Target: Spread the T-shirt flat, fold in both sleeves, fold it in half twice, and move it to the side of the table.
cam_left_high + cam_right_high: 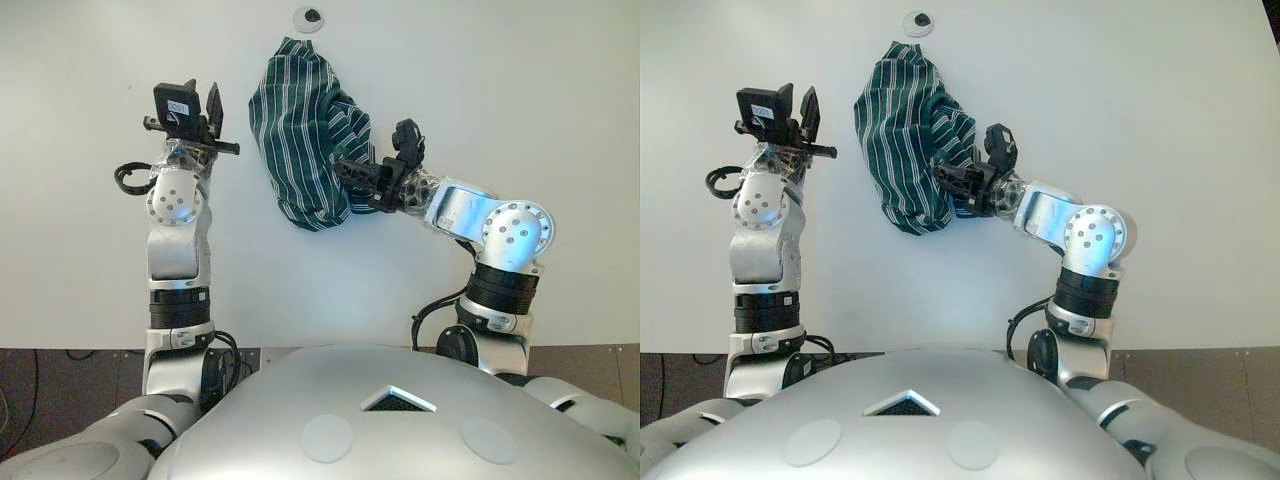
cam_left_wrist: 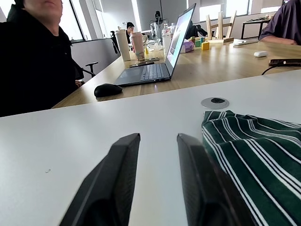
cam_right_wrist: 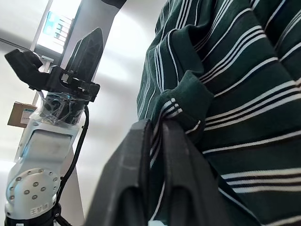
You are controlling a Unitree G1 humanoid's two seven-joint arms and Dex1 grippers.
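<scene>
So the T-shirt (image 1: 300,140) is sitting in a crumpled heap on the table (image 1: 500,80), just on the robot's side of the grommet (image 1: 309,17), nowhere near flat. The right gripper (image 1: 350,185) is closer to the robot than the grommet and a bit to its right, jaws pinched shut on a bunched fold at the shirt's edge. The left gripper (image 1: 213,105) is off to the grommet's left, beside the cloth, jaws apart with nothing between them.
</scene>
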